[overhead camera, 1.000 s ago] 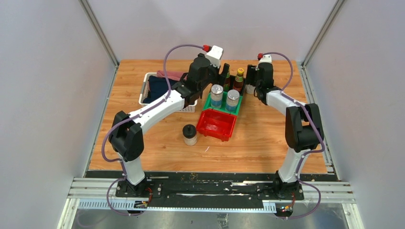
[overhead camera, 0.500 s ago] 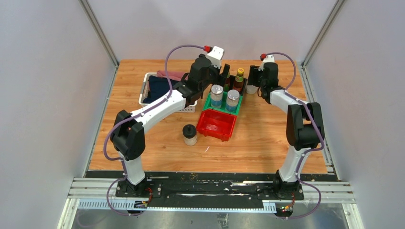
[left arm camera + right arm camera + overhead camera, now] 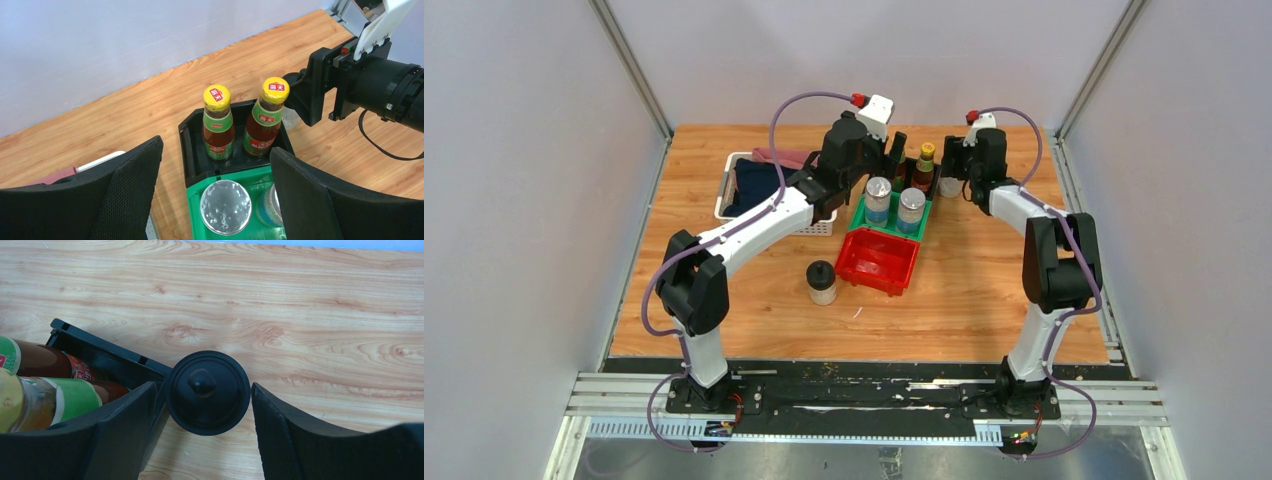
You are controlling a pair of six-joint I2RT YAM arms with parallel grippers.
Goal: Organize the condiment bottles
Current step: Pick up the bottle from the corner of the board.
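Observation:
Two yellow-capped sauce bottles (image 3: pixel 217 122) (image 3: pixel 267 116) stand in the black bin (image 3: pixel 187 150); both show in the top view (image 3: pixel 924 165), one partly hidden by my left gripper. Two silver-lidded shakers (image 3: pixel 878 197) (image 3: pixel 911 206) stand in the green bin (image 3: pixel 861 213). One black-lidded jar (image 3: pixel 822 282) stands on the table left of the red bin (image 3: pixel 879 262). The other jar (image 3: pixel 207 392) stands beside the black bin's right corner. My right gripper (image 3: pixel 202 387) is open, a finger on each side of its lid. My left gripper (image 3: pixel 216 150) is open and empty above the green and black bins.
A white basket (image 3: pixel 724 197) of dark cloth sits at the back left, under my left forearm. The three bins form a row running from the back toward the front. The red bin holds nothing. The table's back edge and the wall lie just behind the black bin.
My right gripper has shifted slightly toward the back, over the jar by the black bin. My left arm has barely moved. No bottle has moved.

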